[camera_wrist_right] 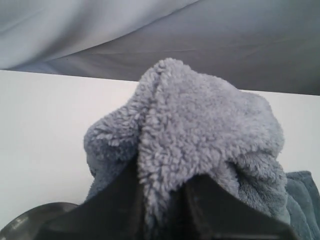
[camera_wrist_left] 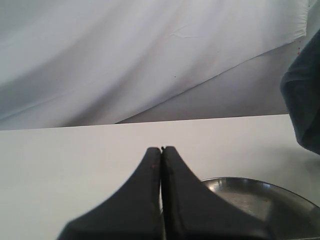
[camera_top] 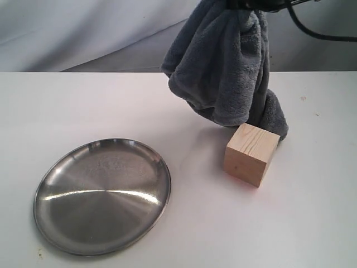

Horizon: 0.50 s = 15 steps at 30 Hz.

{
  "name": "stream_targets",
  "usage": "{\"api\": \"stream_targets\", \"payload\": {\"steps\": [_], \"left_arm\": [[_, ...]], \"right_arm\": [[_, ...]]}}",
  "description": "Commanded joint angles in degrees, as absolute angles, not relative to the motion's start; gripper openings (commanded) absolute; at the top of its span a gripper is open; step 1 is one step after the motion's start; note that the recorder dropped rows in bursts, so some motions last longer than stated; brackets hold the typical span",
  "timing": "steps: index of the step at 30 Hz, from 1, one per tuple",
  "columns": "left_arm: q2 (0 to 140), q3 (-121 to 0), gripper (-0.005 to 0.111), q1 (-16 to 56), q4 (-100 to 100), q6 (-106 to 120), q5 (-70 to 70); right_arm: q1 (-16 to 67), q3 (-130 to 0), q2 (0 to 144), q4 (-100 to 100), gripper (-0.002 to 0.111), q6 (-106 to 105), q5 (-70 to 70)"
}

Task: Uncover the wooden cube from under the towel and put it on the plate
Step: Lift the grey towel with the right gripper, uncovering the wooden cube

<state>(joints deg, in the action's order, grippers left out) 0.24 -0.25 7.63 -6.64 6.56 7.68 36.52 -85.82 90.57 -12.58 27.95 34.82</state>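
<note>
The pale wooden cube (camera_top: 251,154) stands bare on the white table, right of centre. The dark grey-blue towel (camera_top: 223,67) hangs lifted above and behind it, and its lower end still reaches the table just behind the cube. My right gripper (camera_wrist_right: 165,195) is shut on a fold of the towel (camera_wrist_right: 190,130); in the exterior view it is at the top edge, mostly out of frame. The silver plate (camera_top: 103,195) lies at the front left. My left gripper (camera_wrist_left: 161,149) is shut and empty, high over the table near the plate's rim (camera_wrist_left: 260,186).
A white cloth backdrop (camera_top: 83,33) hangs behind the table. A black cable (camera_top: 312,30) runs at the top right. The towel's edge (camera_wrist_left: 302,100) shows at the side of the left wrist view.
</note>
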Motion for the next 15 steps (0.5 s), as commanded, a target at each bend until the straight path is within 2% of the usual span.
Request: {"api": "stream_targets", "payload": {"steps": [1, 15], "left_arm": [[0.0, 0.0, 0.000, 7.9, -6.7, 6.4, 7.5], [0.0, 0.0, 0.000, 7.9, -6.7, 6.4, 7.5]], "right_arm": [[36.0, -86.5, 93.6, -12.8, 0.000, 27.9, 28.1], [36.0, -86.5, 105.2, -11.1, 0.000, 29.0, 19.8]]}}
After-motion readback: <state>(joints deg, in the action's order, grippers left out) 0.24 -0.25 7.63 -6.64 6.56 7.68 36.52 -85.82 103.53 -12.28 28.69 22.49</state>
